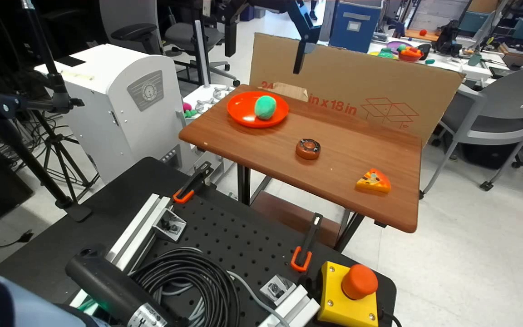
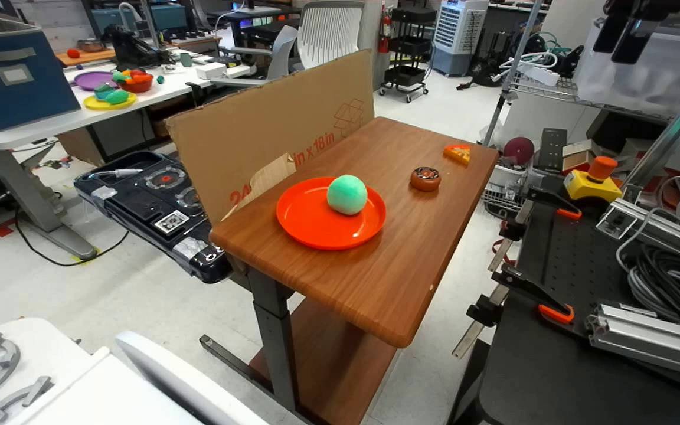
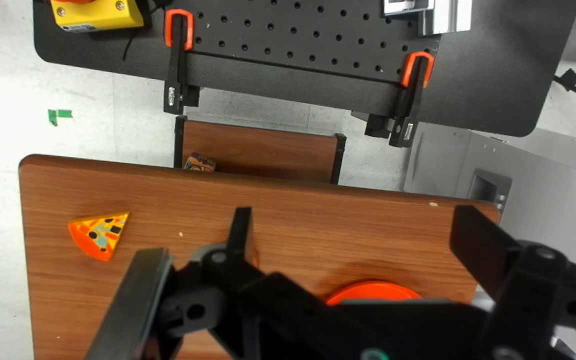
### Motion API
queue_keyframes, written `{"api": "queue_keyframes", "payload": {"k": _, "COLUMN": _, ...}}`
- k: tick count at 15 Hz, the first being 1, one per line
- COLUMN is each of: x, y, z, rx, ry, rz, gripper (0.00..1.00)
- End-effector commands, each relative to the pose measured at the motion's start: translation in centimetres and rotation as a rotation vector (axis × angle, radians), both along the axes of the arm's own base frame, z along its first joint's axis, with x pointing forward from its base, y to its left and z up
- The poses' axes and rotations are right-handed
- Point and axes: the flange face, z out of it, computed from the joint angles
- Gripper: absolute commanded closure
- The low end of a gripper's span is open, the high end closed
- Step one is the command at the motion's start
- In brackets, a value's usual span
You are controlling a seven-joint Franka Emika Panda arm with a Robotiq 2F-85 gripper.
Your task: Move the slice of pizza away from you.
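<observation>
The slice of pizza (image 1: 373,180) is a small orange-yellow wedge with specks. It lies flat on the brown wooden table (image 1: 357,156) near one end, and shows in both exterior views (image 2: 457,154) and at the left of the wrist view (image 3: 99,235). My gripper (image 1: 263,61) is high above the table, over the end with the orange plate, apart from everything. Its fingers are wide apart and hold nothing, as the wrist view shows (image 3: 354,215). In an exterior view only the fingers' dark tips show at the top right (image 2: 617,50).
A brown round item (image 1: 308,149) lies mid-table; in the wrist view a finger mostly hides it. An orange plate (image 2: 298,227) bears a green ball (image 2: 347,195). A cardboard sheet (image 1: 407,86) stands along one long table edge. A black bench (image 3: 293,70) with clamps runs along the opposite side.
</observation>
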Motion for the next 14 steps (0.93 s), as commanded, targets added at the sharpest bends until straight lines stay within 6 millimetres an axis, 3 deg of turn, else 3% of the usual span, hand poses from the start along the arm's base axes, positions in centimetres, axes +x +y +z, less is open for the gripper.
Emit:
{"api": "queue_keyframes", "payload": {"k": 1, "x": 0.2, "y": -0.4, "z": 0.1, "rx": 0.000, "ry": -0.004, "rz": -0.005, "gripper": 0.00}}
{"api": "queue_keyframes", "payload": {"k": 8, "x": 2.5, "y": -6.5, "z": -1.1, "rx": -0.019, "ry": -0.048, "rz": -0.103, "gripper": 0.00}}
{"api": "queue_keyframes", "payload": {"k": 14, "x": 7.1, "y": -15.6, "z": -3.8, "rx": -0.023, "ry": -0.118, "rz": -0.349, "gripper": 0.00}}
